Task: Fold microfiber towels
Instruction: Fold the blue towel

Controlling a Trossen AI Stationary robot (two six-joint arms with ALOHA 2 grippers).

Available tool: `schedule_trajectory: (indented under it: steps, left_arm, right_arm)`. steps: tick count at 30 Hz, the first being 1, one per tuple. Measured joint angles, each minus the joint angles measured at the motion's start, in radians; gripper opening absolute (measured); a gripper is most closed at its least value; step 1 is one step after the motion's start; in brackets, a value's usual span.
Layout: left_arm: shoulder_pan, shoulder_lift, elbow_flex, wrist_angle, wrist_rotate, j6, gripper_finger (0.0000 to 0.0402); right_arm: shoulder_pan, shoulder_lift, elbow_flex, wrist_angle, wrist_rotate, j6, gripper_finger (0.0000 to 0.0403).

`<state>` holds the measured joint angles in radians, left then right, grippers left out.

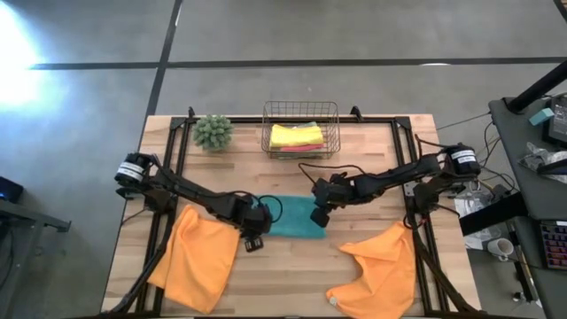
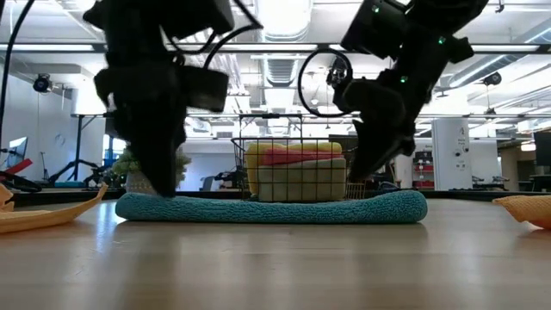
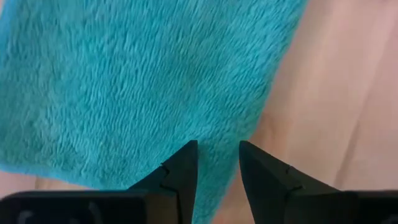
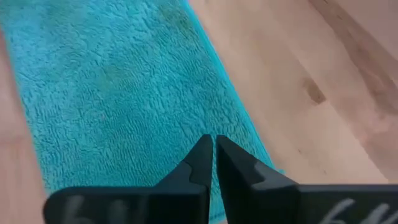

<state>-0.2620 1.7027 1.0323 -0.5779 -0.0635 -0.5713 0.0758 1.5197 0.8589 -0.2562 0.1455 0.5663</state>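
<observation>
A teal towel [image 1: 292, 217] lies folded and flat on the middle of the table, and also shows in the low view [image 2: 275, 207]. My left gripper [image 1: 254, 237] points steeply down at the towel's near left corner. Its fingers are at the towel's edge [image 3: 249, 134]. My right gripper [image 1: 319, 216] slants down over the towel's right end with its fingers together [image 4: 214, 140]. Two orange towels lie spread on the table, one near left [image 1: 199, 257] and one crumpled near right [image 1: 381, 266]. My left gripper's fingertips [image 3: 186, 155] are right at the teal towel's edge; I cannot tell whether they touch the cloth. My right gripper's shut fingertips [image 4: 202, 149] are down at the towel's top, close to its right edge [image 4: 239, 134]; whether they touch it or hold any cloth I cannot tell.
A wire basket [image 1: 299, 111] at the far middle holds folded yellow and pink towels [image 1: 297, 136]. A fuzzy green plant ball [image 1: 213, 131] stands to its left. Bare wood shows between the two orange towels at the near edge.
</observation>
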Motion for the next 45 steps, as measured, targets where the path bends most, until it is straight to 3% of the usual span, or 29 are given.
schedule_trajectory:
  steps: [9,14,21,28,35,39,45]
  left_arm:
    - [0.002,0.011,-0.065,0.036,-0.007,0.001,0.0102]
    - [0.016,0.006,-0.097,0.062,-0.069,0.030,0.0102]
    - [0.085,0.010,-0.096,0.054,-0.181,0.216,0.0102]
    - [0.198,0.011,-0.095,0.064,-0.210,0.458,0.0102]
    - [0.295,0.014,-0.094,0.173,-0.212,0.634,0.0102]
    - [0.332,0.014,-0.076,0.175,-0.212,0.639,0.0102]
    - [0.338,-0.024,-0.052,0.090,-0.211,0.633,0.0102]
  right_arm:
    - [-0.007,0.088,0.000,0.012,-0.032,0.013,0.0009]
    - [-0.004,0.114,0.000,0.029,-0.084,0.074,0.0008]
    - [0.063,0.113,0.000,0.032,-0.129,0.238,0.0008]
    - [0.155,0.118,0.000,0.052,-0.124,0.443,0.0008]
    - [0.174,0.142,-0.002,0.167,-0.139,0.515,0.0008]
    - [0.181,0.174,0.017,0.280,-0.184,0.491,0.0008]
    - [0.188,0.139,0.073,0.229,-0.122,0.390,0.0008]
